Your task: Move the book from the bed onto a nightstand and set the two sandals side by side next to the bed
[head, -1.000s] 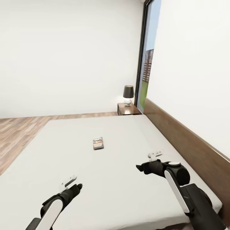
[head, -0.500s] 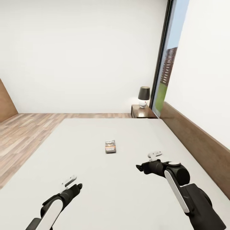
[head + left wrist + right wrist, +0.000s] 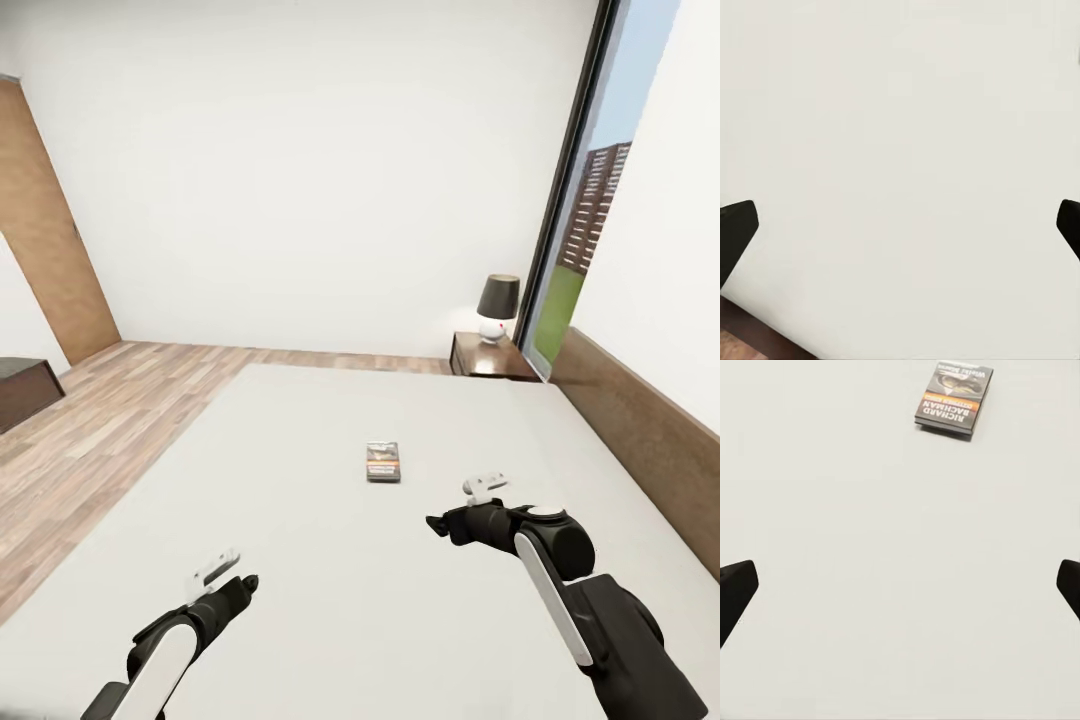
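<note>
Head view: nearest, the left hand [image 3: 228, 572] and right hand [image 3: 470, 505] hang low over the light grey mattress of the bed [image 3: 300, 600], both empty. The wrist views show each hand's dark fingertips at the far edges of the frame, so both are spread wide with nothing between them.

Beyond the right hand, a little to its left, the book [image 3: 384, 461] lies flat on the mattress, apart from the fingers. In the right wrist view the book [image 3: 953, 397] sits ahead of the open fingers, well short of being between them.

Over the last second the whole picture has swung: the book and the far nightstand [image 3: 490, 357] slid rightward in the frame, and a wooden door [image 3: 55, 260] and more plank floor [image 3: 110, 400] came into sight on the left. The arms hold the same place in the frame, so the robot's body or head turned leftward; the things themselves did not move. The turn has brought the book closer to the line of the right hand, which probably sets up a reach with that arm.

Farthest, the nightstand stands at the bed's far right corner by the window [image 3: 590, 230], a lamp [image 3: 497, 306] on top. No sandals are visible.
</note>
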Available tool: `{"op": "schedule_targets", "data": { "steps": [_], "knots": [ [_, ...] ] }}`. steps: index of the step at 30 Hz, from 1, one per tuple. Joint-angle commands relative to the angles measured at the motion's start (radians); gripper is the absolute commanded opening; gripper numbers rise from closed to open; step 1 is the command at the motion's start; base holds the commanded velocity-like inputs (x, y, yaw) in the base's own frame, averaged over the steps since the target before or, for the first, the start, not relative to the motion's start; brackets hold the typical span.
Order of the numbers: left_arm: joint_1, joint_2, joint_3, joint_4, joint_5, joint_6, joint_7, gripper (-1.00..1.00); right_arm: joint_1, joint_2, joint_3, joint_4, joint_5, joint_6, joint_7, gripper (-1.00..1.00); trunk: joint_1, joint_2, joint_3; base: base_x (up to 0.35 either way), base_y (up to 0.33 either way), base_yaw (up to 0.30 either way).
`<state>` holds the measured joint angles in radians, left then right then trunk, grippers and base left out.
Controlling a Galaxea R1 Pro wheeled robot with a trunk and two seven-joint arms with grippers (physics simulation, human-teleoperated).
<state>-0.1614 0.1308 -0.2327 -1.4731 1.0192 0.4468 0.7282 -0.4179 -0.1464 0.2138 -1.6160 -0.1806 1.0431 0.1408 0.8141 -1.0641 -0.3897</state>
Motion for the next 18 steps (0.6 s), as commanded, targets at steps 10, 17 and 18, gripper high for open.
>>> {"op": "schedule_targets", "data": {
  "steps": [10,17,18],
  "knots": [
    [-0.001,-0.001,-0.003,-0.001,0.005,0.001,0.008,1.0,0.001,-0.001,-0.003,-0.001,-0.003,0.004,-0.001,1.0,0.0,-0.001,-0.001,0.002,0.0,0.116],
    [-0.001,-0.004,-0.003,-0.001,0.002,0.001,0.008,1.0,0.002,-0.001,-0.006,-0.001,-0.002,0.004,-0.001,1.0,0.0,-0.001,-0.001,0.0,0.0,-0.008],
    [-0.001,-0.005,-0.003,-0.001,0.001,0.001,0.008,1.0,0.002,-0.001,-0.006,-0.001,-0.002,0.004,-0.002,1.0,0.0,-0.001,-0.001,0.0,0.0,-0.098]
  ]
}}
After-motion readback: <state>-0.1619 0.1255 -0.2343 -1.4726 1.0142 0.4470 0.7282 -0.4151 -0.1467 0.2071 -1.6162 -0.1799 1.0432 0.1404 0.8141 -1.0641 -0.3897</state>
